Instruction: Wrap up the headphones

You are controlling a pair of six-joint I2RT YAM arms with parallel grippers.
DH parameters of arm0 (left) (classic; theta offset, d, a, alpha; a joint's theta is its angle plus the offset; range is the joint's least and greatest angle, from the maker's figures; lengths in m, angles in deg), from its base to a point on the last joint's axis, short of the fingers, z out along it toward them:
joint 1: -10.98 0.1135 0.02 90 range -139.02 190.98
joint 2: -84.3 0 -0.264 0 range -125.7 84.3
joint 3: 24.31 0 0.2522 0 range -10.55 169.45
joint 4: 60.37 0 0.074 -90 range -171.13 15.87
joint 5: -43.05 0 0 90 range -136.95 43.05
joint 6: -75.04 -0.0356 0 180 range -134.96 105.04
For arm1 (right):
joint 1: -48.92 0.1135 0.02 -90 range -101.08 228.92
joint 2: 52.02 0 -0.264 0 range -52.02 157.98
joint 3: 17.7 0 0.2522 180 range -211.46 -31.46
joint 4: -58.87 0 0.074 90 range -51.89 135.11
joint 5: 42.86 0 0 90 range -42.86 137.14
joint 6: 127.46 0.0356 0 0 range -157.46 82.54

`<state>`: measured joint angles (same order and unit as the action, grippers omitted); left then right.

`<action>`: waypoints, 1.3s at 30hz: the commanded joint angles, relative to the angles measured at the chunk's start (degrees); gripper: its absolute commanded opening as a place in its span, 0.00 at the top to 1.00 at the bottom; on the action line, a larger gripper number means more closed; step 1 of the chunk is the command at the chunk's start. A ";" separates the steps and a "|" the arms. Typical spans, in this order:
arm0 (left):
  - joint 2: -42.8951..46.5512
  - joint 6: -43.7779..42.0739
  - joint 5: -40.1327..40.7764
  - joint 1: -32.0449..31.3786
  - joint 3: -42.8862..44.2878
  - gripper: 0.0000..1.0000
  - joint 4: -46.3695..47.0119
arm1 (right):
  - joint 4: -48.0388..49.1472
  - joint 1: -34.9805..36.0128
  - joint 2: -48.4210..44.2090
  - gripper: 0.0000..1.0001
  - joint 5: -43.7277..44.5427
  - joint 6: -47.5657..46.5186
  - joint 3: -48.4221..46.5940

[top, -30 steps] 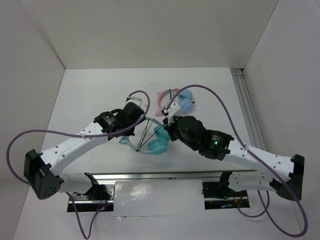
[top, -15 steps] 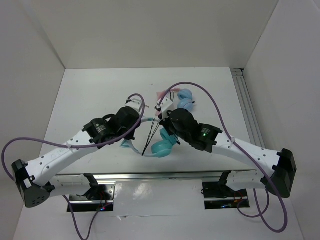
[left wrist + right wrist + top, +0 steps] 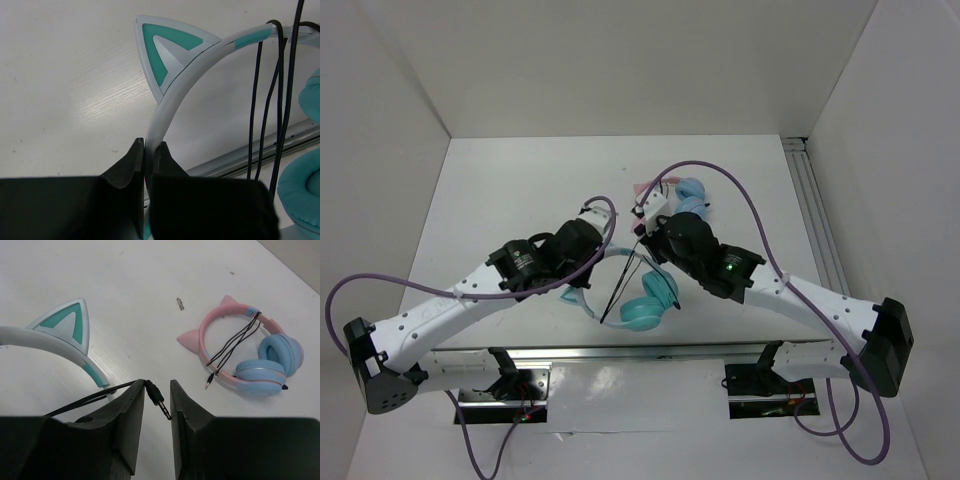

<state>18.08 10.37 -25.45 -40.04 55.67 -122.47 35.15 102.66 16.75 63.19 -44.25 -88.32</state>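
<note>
The headphones have teal ear cups [image 3: 650,300] and a pale headband [image 3: 175,95] with a cat ear [image 3: 162,50]. They are lifted over the near middle of the table. My left gripper [image 3: 592,275] is shut on the headband, seen close in the left wrist view [image 3: 149,150]. Several strands of the black cable [image 3: 270,100] hang across the band beside a teal cup [image 3: 305,195]. My right gripper [image 3: 645,243] is at the band's far end. Its jaws [image 3: 157,385] stand a narrow gap apart, and the cable's jack plug [image 3: 160,400] spans the gap and touches both.
Pink-banded headphones with light blue cups [image 3: 265,371] lie on the table beyond the right gripper, their own cable wrapped round the band; they also show in the top view [image 3: 688,203]. White walls enclose the table. A metal rail [image 3: 620,352] runs along the near edge.
Both arms have shifted a little. The right gripper carried the cable end slightly toward the far side over the headband. The teal cups swung down and right.
</note>
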 commanded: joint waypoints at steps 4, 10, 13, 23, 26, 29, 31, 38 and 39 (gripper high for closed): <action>1.09 -2.91 -4.89 -0.83 1.46 1.00 -3.52 | 6.18 -1.97 0.83 0.65 7.06 -2.97 0.44; 1.09 -1.85 -1.81 -0.83 2.60 1.00 -4.83 | 6.18 -2.49 1.97 0.53 8.47 -1.30 1.57; 1.61 -1.85 -1.81 -0.83 3.13 1.00 -4.84 | 6.18 -3.20 2.50 0.49 8.47 -0.16 2.71; -0.84 0.34 0.03 -0.22 5.33 1.00 -6.51 | 4.51 -4.25 0.75 0.37 8.19 3.00 2.02; -1.98 2.36 2.14 0.31 5.85 1.00 -6.51 | 3.11 -4.25 -2.14 0.30 12.40 6.51 0.79; -3.65 6.21 5.65 0.31 5.85 1.00 -4.15 | 1.26 -4.25 -4.95 0.18 19.94 12.13 -0.26; -6.11 10.68 7.68 0.83 5.33 1.00 -2.04 | -2.85 -4.25 -7.59 0.06 23.04 15.38 -2.11; -16.73 19.93 5.22 0.84 2.35 1.00 15.79 | -14.82 -3.73 -14.53 0.00 27.89 20.59 -7.74; -17.97 20.64 5.22 0.84 2.34 1.00 17.82 | -15.53 -3.73 -15.41 0.00 26.33 20.59 -7.74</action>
<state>2.41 24.11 -19.44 -39.30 58.05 -117.83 25.29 98.74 4.12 87.21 -26.96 -93.87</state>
